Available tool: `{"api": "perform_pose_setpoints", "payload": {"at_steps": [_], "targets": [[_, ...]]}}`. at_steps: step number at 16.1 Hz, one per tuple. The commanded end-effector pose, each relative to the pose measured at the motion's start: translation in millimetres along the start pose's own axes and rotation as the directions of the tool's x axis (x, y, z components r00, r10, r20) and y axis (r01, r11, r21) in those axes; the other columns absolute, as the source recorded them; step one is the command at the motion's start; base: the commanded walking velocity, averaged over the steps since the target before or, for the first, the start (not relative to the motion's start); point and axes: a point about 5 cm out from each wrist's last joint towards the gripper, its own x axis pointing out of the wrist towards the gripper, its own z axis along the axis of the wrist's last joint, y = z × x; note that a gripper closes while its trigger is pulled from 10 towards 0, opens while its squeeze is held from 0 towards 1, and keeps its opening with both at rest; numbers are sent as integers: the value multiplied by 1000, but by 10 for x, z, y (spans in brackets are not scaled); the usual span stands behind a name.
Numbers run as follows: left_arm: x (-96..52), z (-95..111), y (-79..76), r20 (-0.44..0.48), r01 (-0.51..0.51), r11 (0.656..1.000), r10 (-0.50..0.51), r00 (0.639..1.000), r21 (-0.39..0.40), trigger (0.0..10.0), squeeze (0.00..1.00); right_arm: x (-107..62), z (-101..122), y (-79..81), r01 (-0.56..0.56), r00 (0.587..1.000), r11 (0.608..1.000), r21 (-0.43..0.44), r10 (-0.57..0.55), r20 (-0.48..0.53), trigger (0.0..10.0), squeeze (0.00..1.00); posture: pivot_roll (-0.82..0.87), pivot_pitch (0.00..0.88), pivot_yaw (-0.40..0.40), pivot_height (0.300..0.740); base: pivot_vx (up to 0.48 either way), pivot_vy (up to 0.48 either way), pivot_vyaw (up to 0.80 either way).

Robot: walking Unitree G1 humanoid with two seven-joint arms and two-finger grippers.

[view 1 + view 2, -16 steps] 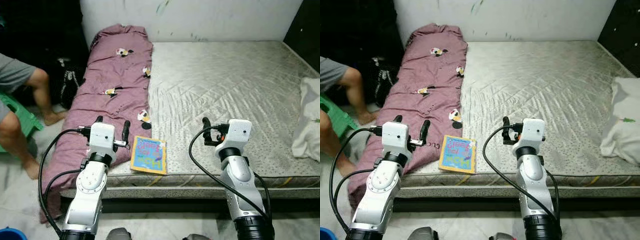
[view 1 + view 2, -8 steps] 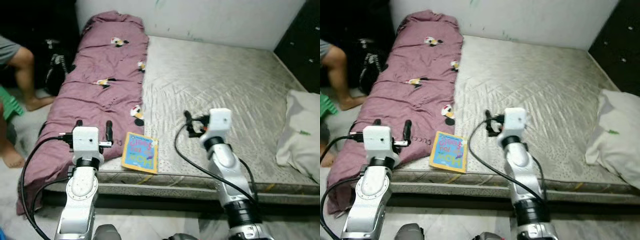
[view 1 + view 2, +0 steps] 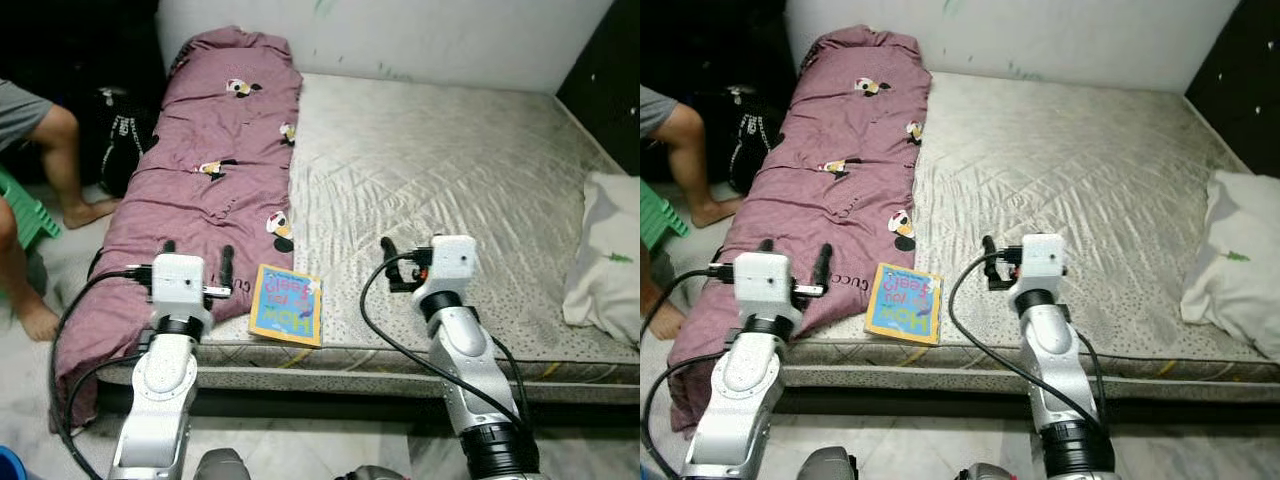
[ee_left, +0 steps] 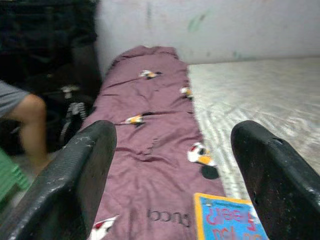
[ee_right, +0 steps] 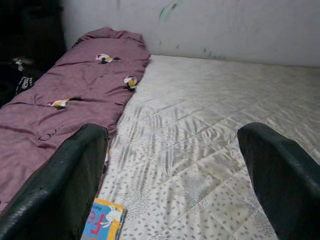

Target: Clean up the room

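**Book at the front edge of the mattress, between two empty grippers**

A thin book [image 3: 287, 304] lies flat at the front edge of the mattress [image 3: 450, 170], touching the hem of the purple quilt [image 3: 215, 170]. The left gripper [image 3: 196, 258] hovers just to the book's left, over the quilt's front end, its two black fingers [image 4: 85, 170] spread apart and holding nothing. The right gripper [image 3: 387, 262] hangs to the book's right above bare mattress, fingers likewise spread wide and empty.

The book's cover is bright blue with a yellow border and large pink and green lettering; it looks glossy and stiff.

The quilt is soft and rumpled, printed with small cartoon figures, and runs along the mattress's left edge from the wall to the front. The mattress cover is pale grey with stitched diamond quilting. A white pillow [image 3: 605, 260] rests at the right edge. A person's bare legs [image 3: 62, 170] show left of the bed.
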Motion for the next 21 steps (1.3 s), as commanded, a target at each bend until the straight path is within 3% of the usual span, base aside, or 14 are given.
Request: {"api": "perform_pose_setpoints", "payload": {"at_steps": [1, 15, 21], "targets": [[36, 16, -31, 1, 27, 1000, -27, 1000, -5, 10000, 0, 7, 59, -1, 8, 1000, 1000, -2, -8, 25, 10000, 0, 38, 0, -50, 740, 0, 0, 0], [51, 74, -102, 31, 92, 995, -91, 995, -42, 10000, 0, 36, 75, 1, 0, 1000, 1000, 2, -1, 31, 10000, 0, 44, 0, -53, 740, 290, 0, 0], [65, 63, -100, 19, 77, 997, -76, 997, -27, 10000, 0, 24, 67, -13, 43, 998, 999, 25, -44, 39, 10000, 0, 35, 0, -15, 740, 0, 0, 0]]}}
